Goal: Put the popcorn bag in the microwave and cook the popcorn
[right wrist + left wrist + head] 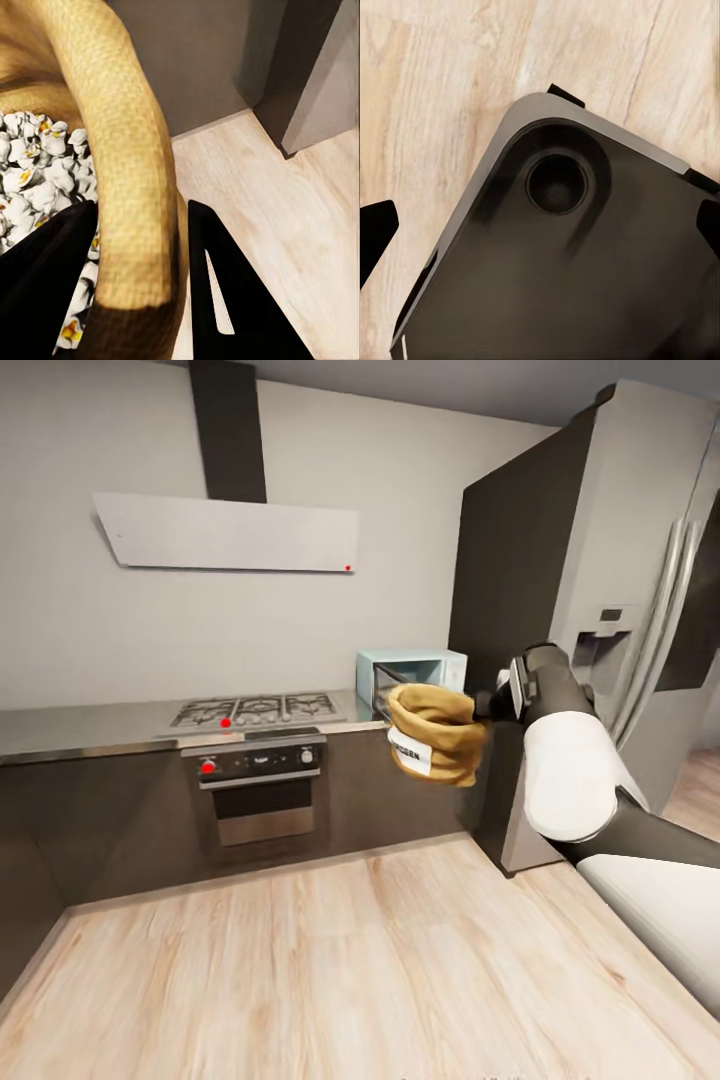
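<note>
The right wrist view shows white popped popcorn (34, 169) heaped inside the popcorn bag (124, 150), its rolled rim pinched between the right gripper (142, 277) fingers. The head view shows the bag (433, 732) held in mid-air before the microwave (412, 673) on the countertop (80, 725), the right arm bent and reaching leftward. The left gripper (540, 229) hangs spread over the robot's dark base (577, 270) and wooden floor (435, 90).

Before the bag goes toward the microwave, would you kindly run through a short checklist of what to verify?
1. Right gripper pinches the bag rim, one finger inside, one outside: ok.
2. Bag upright, mouth up: ok.
3. Popcorn inside the bag: ok; it looks white and puffed.
4. Microwave door open: ok, though the bag covers part of it.
5. Left gripper free: ok, fingers apart over the robot's base.
</note>
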Controlling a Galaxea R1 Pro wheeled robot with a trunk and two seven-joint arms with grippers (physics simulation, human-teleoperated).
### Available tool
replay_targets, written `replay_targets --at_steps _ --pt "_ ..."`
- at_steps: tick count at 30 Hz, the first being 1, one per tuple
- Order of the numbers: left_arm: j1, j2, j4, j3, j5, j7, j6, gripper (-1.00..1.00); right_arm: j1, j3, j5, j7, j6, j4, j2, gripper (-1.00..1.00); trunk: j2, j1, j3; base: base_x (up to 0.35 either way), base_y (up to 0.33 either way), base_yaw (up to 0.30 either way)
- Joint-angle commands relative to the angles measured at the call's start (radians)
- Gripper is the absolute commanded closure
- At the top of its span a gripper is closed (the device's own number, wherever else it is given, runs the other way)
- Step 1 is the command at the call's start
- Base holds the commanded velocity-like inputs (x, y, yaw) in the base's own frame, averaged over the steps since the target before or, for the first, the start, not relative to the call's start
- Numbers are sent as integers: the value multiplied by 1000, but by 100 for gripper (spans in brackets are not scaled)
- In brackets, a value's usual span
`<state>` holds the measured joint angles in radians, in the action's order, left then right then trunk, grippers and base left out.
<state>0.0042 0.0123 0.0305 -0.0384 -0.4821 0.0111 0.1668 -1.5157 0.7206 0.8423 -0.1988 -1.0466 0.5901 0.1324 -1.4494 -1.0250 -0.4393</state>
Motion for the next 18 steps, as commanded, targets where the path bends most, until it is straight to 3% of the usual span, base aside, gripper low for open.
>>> replay_targets --at_steps 1,12,15,18 --pt "0 0 2 -3 2 0 0 -100 -1 7 10 -8 -1 9 2 100 -1 0 -1 -1 0 -295" --pt "0 -4 3 6 17 1 2 -100 -1 6 10 -8 -1 17 2 100 -1 0 -1 6 -4 -295" --pt "0 -5 3 7 15 3 -1 -100 -1 6 10 -8 -1 18 2 100 -1 0 -1 187 -134 -295" --pt "0 -5 3 6 15 49 -4 -100 -1 6 11 -8 -1 21 2 100 -1 0 -1 262 -172 -211"
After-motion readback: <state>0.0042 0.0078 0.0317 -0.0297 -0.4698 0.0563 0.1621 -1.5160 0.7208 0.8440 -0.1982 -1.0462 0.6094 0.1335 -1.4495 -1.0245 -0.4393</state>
